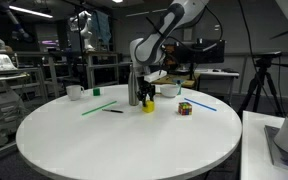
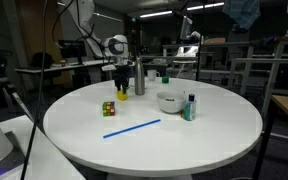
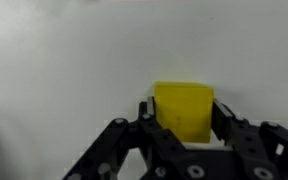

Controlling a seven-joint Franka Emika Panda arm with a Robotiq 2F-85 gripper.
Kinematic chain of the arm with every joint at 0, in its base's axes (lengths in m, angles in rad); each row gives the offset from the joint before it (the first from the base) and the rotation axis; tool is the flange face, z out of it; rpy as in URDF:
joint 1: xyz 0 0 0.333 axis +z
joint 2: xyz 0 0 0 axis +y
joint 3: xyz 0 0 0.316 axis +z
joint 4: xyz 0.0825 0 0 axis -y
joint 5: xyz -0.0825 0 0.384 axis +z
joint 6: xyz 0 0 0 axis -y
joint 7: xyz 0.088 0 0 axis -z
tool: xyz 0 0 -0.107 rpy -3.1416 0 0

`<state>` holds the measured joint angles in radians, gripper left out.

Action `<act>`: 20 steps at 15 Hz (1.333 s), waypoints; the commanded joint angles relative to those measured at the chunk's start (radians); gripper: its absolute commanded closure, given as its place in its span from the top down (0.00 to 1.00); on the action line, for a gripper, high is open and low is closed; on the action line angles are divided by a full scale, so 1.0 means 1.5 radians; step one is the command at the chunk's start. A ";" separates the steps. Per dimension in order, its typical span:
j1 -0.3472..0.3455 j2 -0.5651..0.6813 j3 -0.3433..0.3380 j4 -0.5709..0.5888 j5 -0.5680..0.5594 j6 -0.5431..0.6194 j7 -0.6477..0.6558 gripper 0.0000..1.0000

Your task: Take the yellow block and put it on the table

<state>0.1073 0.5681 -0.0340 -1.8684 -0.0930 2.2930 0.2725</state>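
Note:
The yellow block (image 3: 184, 112) sits between my gripper's (image 3: 184, 118) two black fingers in the wrist view, and both pads lie close against its sides. In both exterior views the block (image 1: 149, 106) (image 2: 122, 94) is low at the white round table's (image 1: 124, 140) (image 2: 184, 145) top, under the gripper (image 1: 147, 98) (image 2: 122, 86). Whether it rests on the top or hangs just above it, I cannot tell. The arm comes down from above, next to a steel bottle (image 2: 139, 76).
A dark multicoloured cube (image 1: 185, 108) (image 2: 109, 109) lies close by. A white bowl (image 1: 169, 92) (image 2: 170, 101), a blue straw (image 2: 132, 128), a green straw (image 1: 97, 106), a black pen (image 1: 112, 110), a white cup (image 1: 74, 92) and a small blue-capped bottle (image 2: 189, 107) stand around.

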 commanded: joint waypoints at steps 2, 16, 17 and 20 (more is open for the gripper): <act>0.015 -0.006 -0.018 0.002 -0.018 -0.003 0.025 0.97; 0.017 -0.299 -0.005 -0.138 -0.060 -0.198 0.081 1.00; 0.015 -0.335 -0.001 -0.168 -0.055 -0.197 0.091 1.00; 0.003 -0.436 0.009 -0.252 -0.023 -0.190 0.126 1.00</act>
<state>0.1406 0.0914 -0.0477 -2.0944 -0.1710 2.0046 0.4032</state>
